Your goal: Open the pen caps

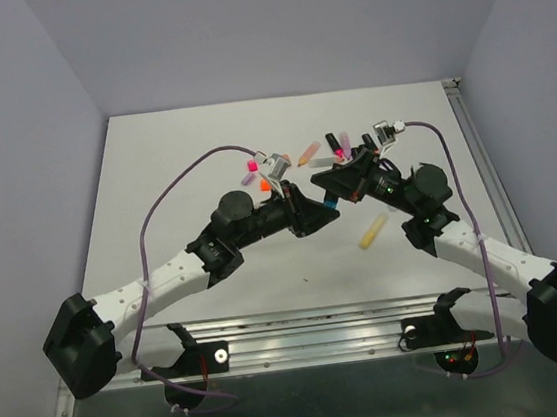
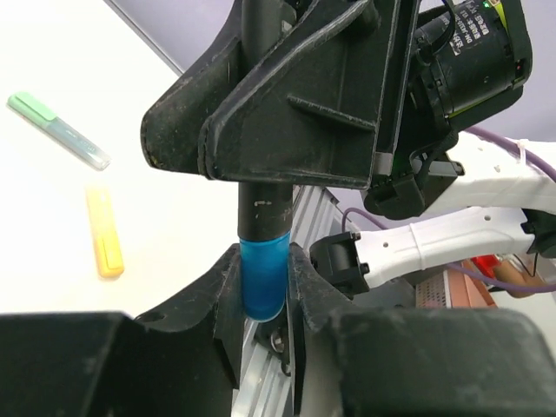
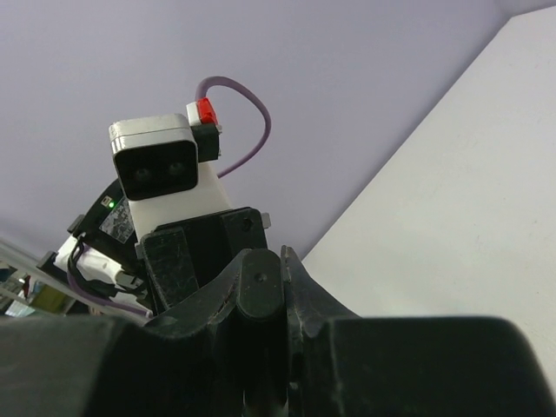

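Mid-table, the left gripper [image 2: 264, 300] is clamped narrowly on a glossy blue cap [image 2: 265, 261]. The right gripper [image 3: 263, 304] is closed round the same pen's round black barrel [image 2: 264, 207], cap and barrel meeting end to end. A flat yellow pen [image 2: 104, 233] and a mint pen [image 2: 59, 130] lie apart on the smooth white table [image 1: 154, 172], which runs out to lilac walls [image 1: 268, 28]. A pink cap [image 1: 251, 161] and a peach pen [image 1: 308, 154] lie just behind the grippers.

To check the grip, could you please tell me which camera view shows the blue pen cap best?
The left wrist view: the blue cap fills the centre, clamped between the left pincer's fingers. The top external view shows it only as a small blue speck. The right wrist view shows none of it.
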